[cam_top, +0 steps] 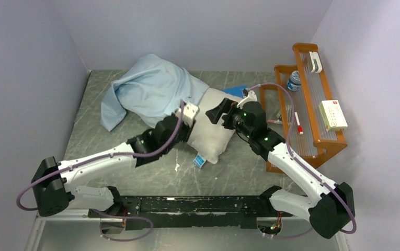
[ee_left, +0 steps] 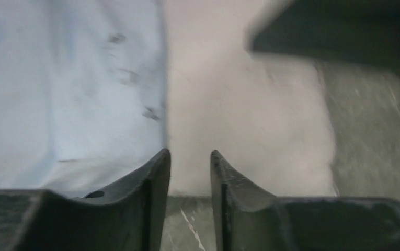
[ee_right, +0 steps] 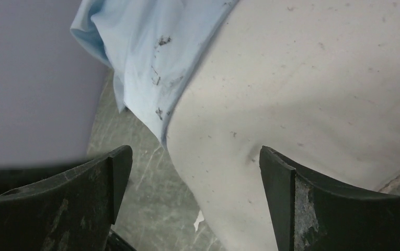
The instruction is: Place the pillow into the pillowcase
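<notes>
The light blue pillowcase (cam_top: 148, 91) lies wrinkled at the back of the table. The off-white pillow (cam_top: 214, 133) lies in front of it, its far end under the pillowcase's edge. My left gripper (cam_top: 191, 119) hovers at that edge. In the left wrist view the gripper (ee_left: 189, 157) is narrowly open and empty, with the pillowcase (ee_left: 67, 89) to the left and the pillow (ee_left: 239, 115) ahead. My right gripper (cam_top: 217, 113) is over the pillow's far right side. In the right wrist view it (ee_right: 195, 157) is wide open above the pillow (ee_right: 302, 89) and pillowcase (ee_right: 150, 47).
A wooden rack (cam_top: 312, 141) stands at the right with a bottle (cam_top: 294, 81), a marker (cam_top: 298, 125) and a white box (cam_top: 332, 115). A small darker-blue square (cam_top: 235, 90) lies behind the pillow. The pillow's tag (cam_top: 200, 160) sticks out at its near edge. Walls close in on three sides.
</notes>
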`<act>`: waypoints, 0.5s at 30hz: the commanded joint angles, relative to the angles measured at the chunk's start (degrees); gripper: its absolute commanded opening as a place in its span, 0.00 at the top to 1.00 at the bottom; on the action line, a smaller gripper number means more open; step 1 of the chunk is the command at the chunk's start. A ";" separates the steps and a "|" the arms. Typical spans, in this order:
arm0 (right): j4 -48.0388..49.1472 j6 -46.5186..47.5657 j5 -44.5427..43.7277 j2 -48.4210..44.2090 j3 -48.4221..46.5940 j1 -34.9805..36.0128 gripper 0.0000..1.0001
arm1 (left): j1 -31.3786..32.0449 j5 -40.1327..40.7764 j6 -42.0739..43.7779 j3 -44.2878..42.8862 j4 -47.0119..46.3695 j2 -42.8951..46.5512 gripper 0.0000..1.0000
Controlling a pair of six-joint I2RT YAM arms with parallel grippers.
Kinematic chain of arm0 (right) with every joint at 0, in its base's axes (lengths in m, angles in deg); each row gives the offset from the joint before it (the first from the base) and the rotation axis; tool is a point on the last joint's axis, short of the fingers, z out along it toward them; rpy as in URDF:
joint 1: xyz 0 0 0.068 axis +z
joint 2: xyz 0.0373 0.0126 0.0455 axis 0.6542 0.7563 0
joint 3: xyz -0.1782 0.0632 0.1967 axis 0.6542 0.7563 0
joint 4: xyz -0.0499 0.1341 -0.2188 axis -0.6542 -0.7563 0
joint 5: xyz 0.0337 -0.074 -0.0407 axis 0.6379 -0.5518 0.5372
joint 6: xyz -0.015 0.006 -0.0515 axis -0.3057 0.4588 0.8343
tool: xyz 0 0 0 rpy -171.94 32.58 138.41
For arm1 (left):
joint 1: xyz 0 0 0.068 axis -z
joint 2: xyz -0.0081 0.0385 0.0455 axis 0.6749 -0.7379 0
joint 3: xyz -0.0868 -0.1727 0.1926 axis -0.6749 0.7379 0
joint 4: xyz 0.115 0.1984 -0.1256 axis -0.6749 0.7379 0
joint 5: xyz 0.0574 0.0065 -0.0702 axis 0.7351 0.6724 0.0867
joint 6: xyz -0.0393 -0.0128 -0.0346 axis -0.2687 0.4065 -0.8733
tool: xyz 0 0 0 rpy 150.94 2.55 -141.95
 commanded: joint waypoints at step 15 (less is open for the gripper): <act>11.76 -0.13 12.55 2.93 2.42 0.73 0.11 | -48.49 4.24 -36.26 -8.88 17.35 -4.57 0.40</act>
